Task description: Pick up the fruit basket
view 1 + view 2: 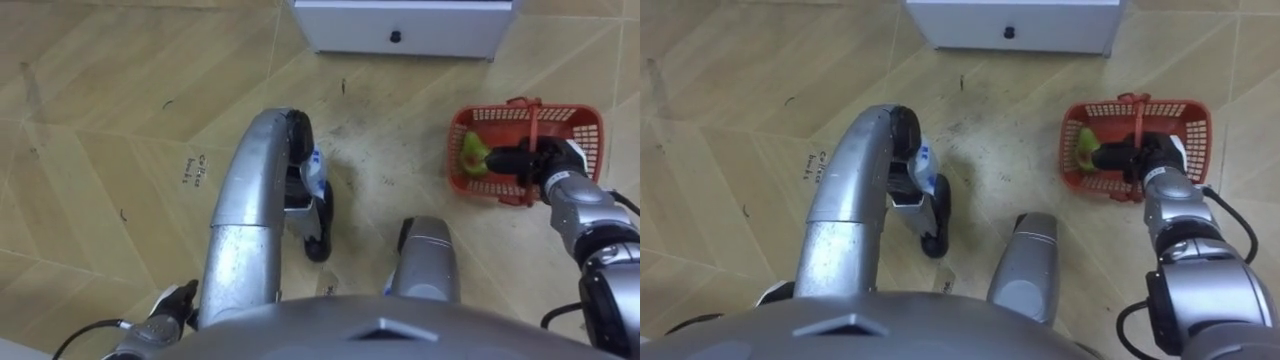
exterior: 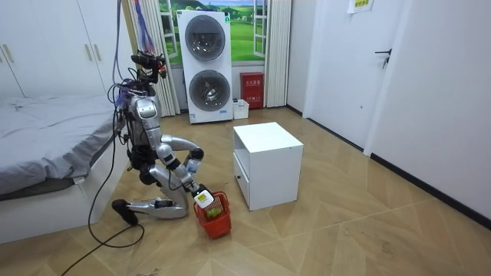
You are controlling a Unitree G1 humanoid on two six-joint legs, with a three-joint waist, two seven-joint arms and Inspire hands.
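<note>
Now, right hand: fingers beneath handle of basket; closure unclear.
Advice: wrap handle fully, lift level.

No legible text; faint, perhaps handwritten, floor marks, illegibly small.
</note>
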